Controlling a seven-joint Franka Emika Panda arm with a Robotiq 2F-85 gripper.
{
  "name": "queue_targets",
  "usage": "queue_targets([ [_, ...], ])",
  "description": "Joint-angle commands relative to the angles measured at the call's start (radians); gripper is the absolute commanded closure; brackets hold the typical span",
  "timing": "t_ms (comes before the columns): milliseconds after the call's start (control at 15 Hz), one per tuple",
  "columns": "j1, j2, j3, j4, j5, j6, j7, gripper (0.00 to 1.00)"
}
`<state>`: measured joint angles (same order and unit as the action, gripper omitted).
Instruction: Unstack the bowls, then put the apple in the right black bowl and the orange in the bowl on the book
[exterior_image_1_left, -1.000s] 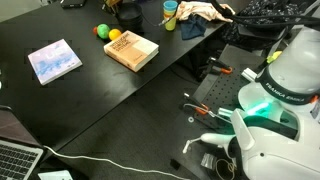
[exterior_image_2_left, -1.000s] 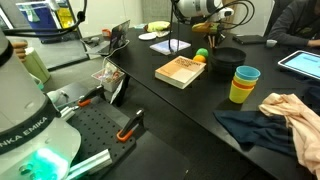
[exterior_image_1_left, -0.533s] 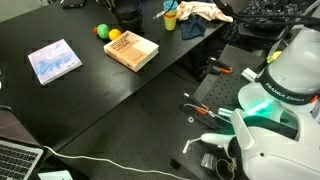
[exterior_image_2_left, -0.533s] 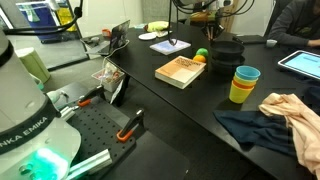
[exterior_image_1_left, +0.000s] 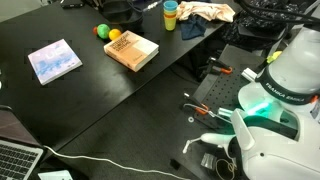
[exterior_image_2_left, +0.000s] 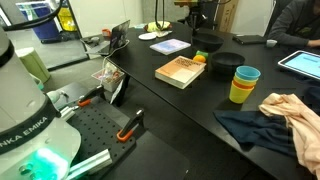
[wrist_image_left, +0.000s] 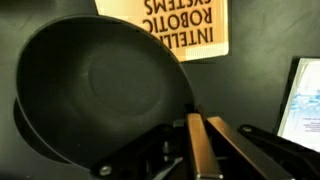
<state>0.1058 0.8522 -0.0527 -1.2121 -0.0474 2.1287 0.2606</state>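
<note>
My gripper is shut on the rim of a black bowl, which fills the left of the wrist view. In an exterior view this bowl hangs above the table under the gripper. The other black bowl sits on the table below and beside it. The tan book lies flat nearby and also shows in the other exterior view. The green apple and the orange lie side by side behind the book. The orange shows past the book's far edge.
Stacked cups stand next to the table bowl, with a tan cloth on dark fabric beyond. A tablet lies at the table's end. The thin blue-and-pink book lies apart. The table edge runs diagonally.
The gripper has risen with the top bowl, lifting it off the other bowl. The arm has moved at the top of one exterior view.
</note>
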Motion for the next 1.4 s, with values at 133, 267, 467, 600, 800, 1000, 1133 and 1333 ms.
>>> queue_targets([
  [133, 0.034, -0.148, 0.017, -0.266, 0.003, 0.05, 0.037, 0.97],
  [267, 0.041, -0.166, 0.023, -0.33, 0.008, 0.09, 0.046, 0.97],
  [467, 0.056, -0.179, 0.023, -0.425, 0.0, 0.211, 0.066, 0.97],
  [600, 0.071, -0.176, 0.011, -0.478, -0.014, 0.318, 0.078, 0.97],
  [800, 0.084, -0.177, 0.004, -0.535, -0.009, 0.408, 0.089, 0.71],
  [1000, 0.085, -0.199, 0.006, -0.562, 0.005, 0.432, 0.093, 0.56],
  [1133, 0.08, -0.225, 0.007, -0.555, 0.011, 0.423, 0.095, 0.41],
  [1333, 0.074, -0.25, -0.007, -0.509, 0.001, 0.385, 0.097, 0.19],
])
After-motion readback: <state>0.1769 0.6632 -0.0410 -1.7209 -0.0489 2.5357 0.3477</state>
